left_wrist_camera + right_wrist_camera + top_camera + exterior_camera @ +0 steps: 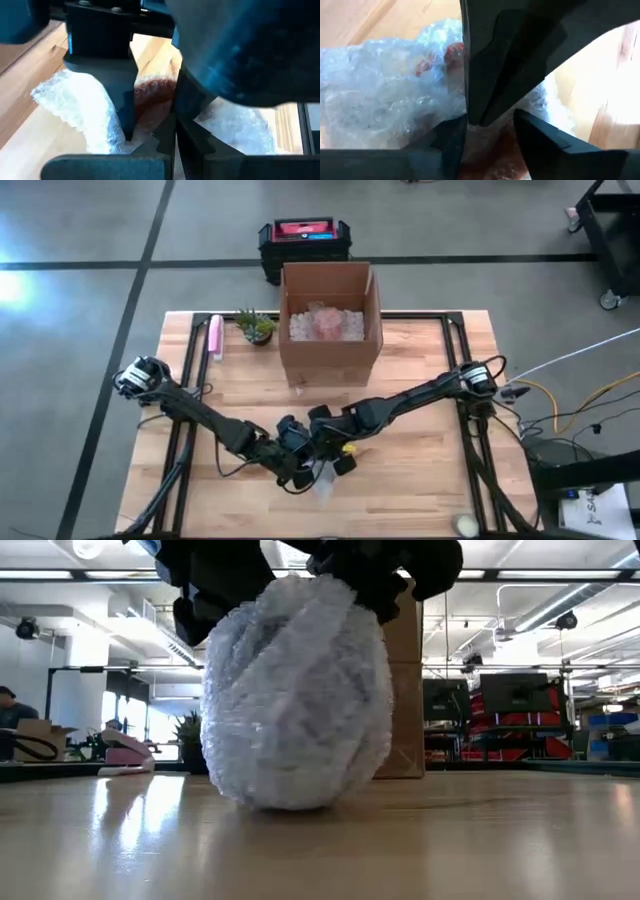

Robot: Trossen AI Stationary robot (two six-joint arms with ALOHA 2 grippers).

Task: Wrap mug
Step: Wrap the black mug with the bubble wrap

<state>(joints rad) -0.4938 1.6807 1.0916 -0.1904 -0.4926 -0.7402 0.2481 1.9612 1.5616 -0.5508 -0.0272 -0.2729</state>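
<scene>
The mug shows only as a red-brown patch [156,95] through white bubble wrap [295,690] bundled around it. The bundle stands on its underside [290,802] on the wooden table [480,840], near the front middle. Both grippers sit on its top, left gripper [297,465] beside right gripper [335,455]. In its wrist view the left gripper [176,142] has its fingers almost together. The right gripper [492,142] has wrap and a red-brown patch between its fingers. My left gripper pinches a thin gather of bubble wrap [150,142] at the bundle's top between its two fingers, coming from above and from the table's left. The bundle stays on the table. My right gripper's finger stands right beside the place of contact. My right gripper has its two fingers on either side of the gathered wrap [490,135] at the bundle's top, slanting down from the table's right. My left gripper's finger covers part of the place. The bundle sits upright under it on the table.
An open cardboard box [330,320] with white filler stands at the far middle. A small potted plant [256,327] and a pink object [214,337] lie to its left. A black and red case [305,238] sits on the floor beyond the table.
</scene>
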